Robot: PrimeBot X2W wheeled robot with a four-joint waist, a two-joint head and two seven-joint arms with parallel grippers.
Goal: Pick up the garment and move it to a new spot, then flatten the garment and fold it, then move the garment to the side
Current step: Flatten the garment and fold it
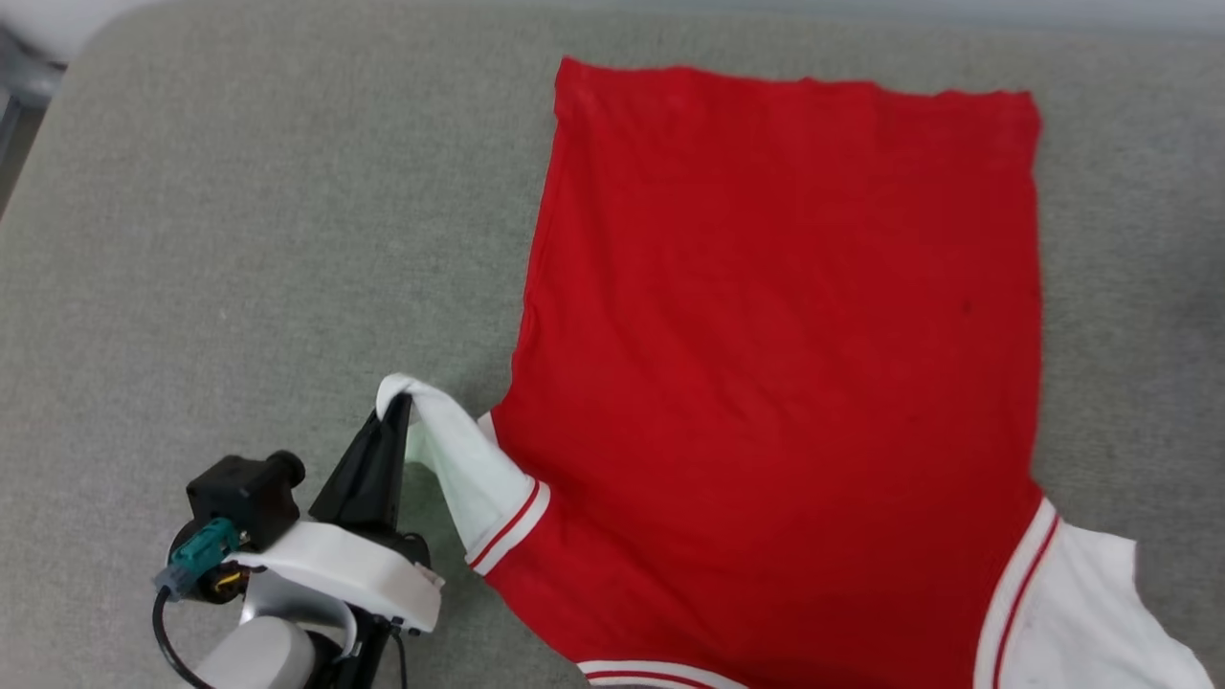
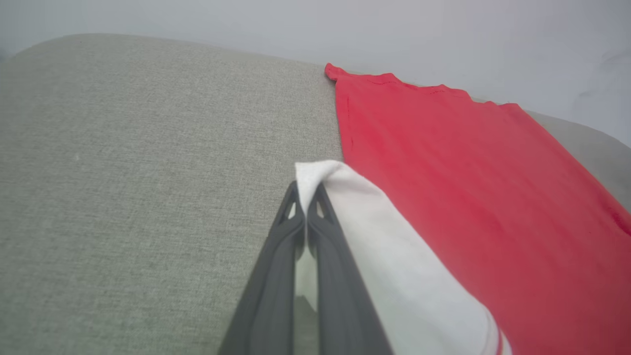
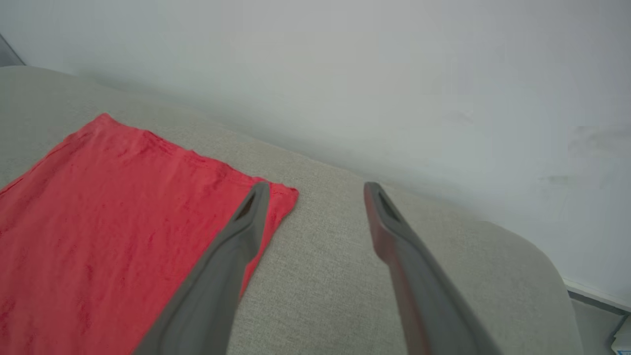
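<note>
Left gripper (image 1: 397,407) is pinched shut on the tip of the garment's (image 1: 785,335) white sleeve (image 1: 469,474), holding it up off the grey cushion (image 1: 239,239), I'd guess to tug it out flat. The red body lies spread to its right. Right gripper (image 3: 315,190) is wide open and empty, with the hem corner ahead of it.

Between the pressed-together fingers (image 2: 271,286) of the left gripper (image 2: 306,192), the pinched sleeve (image 2: 394,256) edge is hidden, and the picture's bottom cuts off their bases. Left of the wide-apart right gripper (image 3: 317,190), the shirt (image 3: 98,222) runs out of frame, one finger covering part of its side edge. In the head view, right of the left fingers, the sleeve's trim (image 1: 660,673) is in view.
</note>
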